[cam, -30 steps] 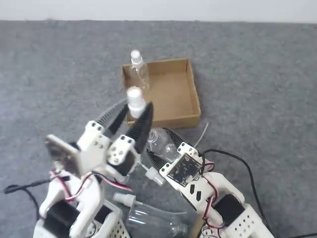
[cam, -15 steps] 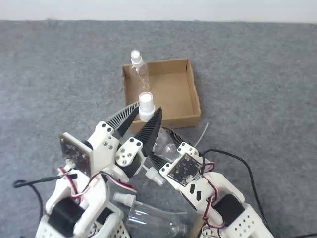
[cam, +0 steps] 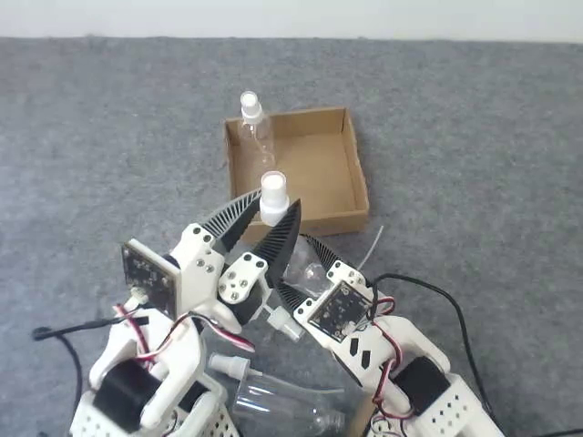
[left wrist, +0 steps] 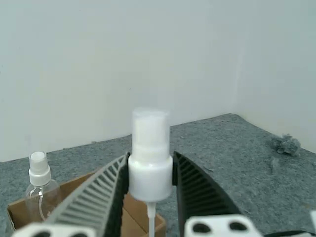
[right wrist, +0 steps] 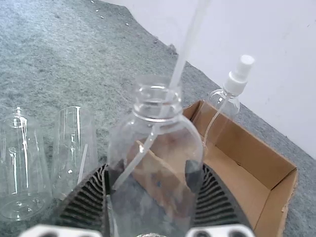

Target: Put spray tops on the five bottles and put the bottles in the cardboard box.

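My left gripper (cam: 271, 208) is shut on a white spray top (cam: 273, 194), held upright above the near wall of the cardboard box (cam: 333, 173). In the left wrist view the spray top (left wrist: 150, 158) sits between the ribbed fingers. My right gripper (cam: 295, 264) is shut on a clear open bottle (cam: 306, 266) just below it. The right wrist view shows this bottle (right wrist: 155, 148) upright, with the top's thin dip tube (right wrist: 185, 59) running down into its neck. A capped bottle (cam: 256, 129) stands in the box's far left corner.
Two clear bottles (right wrist: 19, 163) lie on the grey carpet beside the held one. Another bottle (cam: 282, 405) and a loose spray top (cam: 283, 323) lie between the arm bases. A loose tube (cam: 370, 248) lies near the box's front right corner.
My left gripper has carried the spray top to the right and lower, over the bottle held by the right gripper. The right arm has stayed put.
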`<state>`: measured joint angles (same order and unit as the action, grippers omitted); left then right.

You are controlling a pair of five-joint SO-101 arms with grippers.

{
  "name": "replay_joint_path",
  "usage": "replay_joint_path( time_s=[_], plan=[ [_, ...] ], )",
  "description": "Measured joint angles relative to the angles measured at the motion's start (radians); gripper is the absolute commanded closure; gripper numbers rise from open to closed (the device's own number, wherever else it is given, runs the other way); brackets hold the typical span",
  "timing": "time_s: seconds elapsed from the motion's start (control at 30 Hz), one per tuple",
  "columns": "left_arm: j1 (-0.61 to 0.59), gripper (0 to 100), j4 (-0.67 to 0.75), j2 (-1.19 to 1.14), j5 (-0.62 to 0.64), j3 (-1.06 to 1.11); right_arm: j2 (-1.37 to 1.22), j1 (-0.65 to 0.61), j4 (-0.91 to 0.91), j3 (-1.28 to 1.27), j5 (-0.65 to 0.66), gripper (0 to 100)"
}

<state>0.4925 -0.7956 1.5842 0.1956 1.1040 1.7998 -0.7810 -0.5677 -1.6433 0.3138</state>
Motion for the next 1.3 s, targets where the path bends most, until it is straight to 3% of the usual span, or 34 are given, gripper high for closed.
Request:
replay_joint_path(
  time_s=[0.33,0.9,1.1,1.3],
  plan=[
    [0.000,85,0.000,0.000,-0.002,0.000,0.000,0.055,0.000,0.000,-0.028,99.1],
    [0.002,86,0.000,0.000,-0.002,0.023,0.000,0.071,0.000,0.000,-0.061,99.1],
    [0.002,92,0.000,0.000,-0.002,0.023,0.000,0.071,0.000,0.000,-0.061,99.1],
    [0.003,92,0.002,-0.002,-0.002,0.044,0.000,0.071,0.000,0.000,-0.061,99.1]
  ],
)
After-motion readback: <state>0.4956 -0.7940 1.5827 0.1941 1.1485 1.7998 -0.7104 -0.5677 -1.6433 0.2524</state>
